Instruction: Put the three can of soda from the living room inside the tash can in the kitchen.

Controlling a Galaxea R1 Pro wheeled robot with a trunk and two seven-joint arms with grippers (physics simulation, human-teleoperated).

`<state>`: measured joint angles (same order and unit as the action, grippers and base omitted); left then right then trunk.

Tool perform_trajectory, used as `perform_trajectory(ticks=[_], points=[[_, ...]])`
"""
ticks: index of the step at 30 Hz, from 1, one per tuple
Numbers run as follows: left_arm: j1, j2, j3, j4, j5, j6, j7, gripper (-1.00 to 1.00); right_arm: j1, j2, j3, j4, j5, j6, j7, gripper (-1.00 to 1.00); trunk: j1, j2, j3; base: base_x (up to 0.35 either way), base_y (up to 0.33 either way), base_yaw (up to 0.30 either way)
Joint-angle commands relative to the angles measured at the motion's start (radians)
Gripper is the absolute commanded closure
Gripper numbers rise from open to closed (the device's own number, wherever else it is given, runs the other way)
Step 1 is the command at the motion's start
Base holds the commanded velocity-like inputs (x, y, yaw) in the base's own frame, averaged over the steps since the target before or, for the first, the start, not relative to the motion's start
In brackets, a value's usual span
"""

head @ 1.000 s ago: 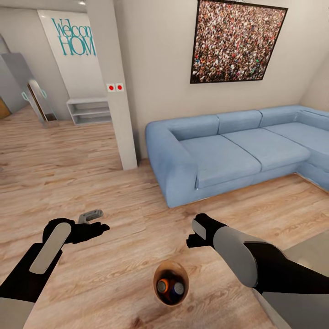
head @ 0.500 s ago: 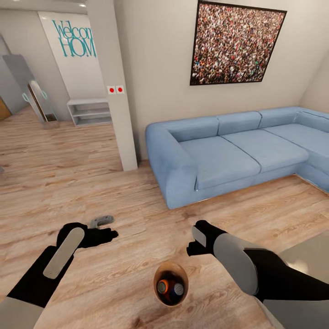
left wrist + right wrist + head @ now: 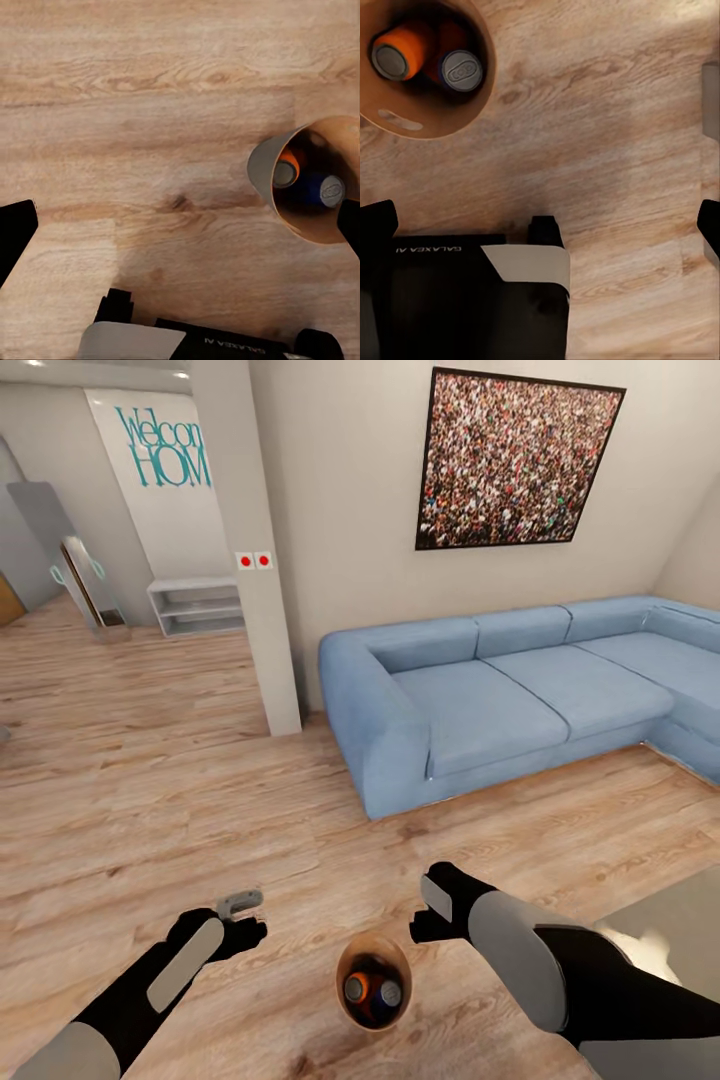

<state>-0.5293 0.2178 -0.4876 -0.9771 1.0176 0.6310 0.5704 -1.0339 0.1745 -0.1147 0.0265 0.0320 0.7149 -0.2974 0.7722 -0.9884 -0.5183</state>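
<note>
Head view: small round tapered bin with brown wood-toned inside (image 3: 373, 980) stands on the plank floor (image 3: 150, 780) between both hands; cans inside, count unclear. Left hand (image 3: 240, 920) and right hand (image 3: 420, 910): finger spacing unreadable here.

Left wrist view: bin beside the left hand; orange can (image 3: 287, 166), blue can (image 3: 324, 189); fingers apart, cut off.

Right wrist view: fingers wide, empty; third can hidden.

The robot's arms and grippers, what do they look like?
Both arms are black with light grey panels. The left gripper and right gripper are black; a grey finger shows on the left one. Both wrist views show white "GALAXEA AI" lettering on a black housing.
</note>
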Motion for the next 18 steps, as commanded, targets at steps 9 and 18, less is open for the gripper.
perform_trajectory(ticks=[9, 18], points=[[0.0, -0.001, -0.025, 0.131, 0.0, -0.055, -0.103, -1.0, 0.062, 0.0, 0.0, 0.003, 0.001, -0.126, 0.0, -1.0, -0.035, 0.063, 0.028, 0.0, 0.0, 0.0], [0.002, -0.002, -0.042, 0.153, -0.001, -0.118, -0.111, -1.0, 0.153, -0.003, 0.0, 0.002, 0.003, -0.247, 0.004, -1.0, -0.069, 0.126, 0.057, 0.0, 0.0, 0.0]])
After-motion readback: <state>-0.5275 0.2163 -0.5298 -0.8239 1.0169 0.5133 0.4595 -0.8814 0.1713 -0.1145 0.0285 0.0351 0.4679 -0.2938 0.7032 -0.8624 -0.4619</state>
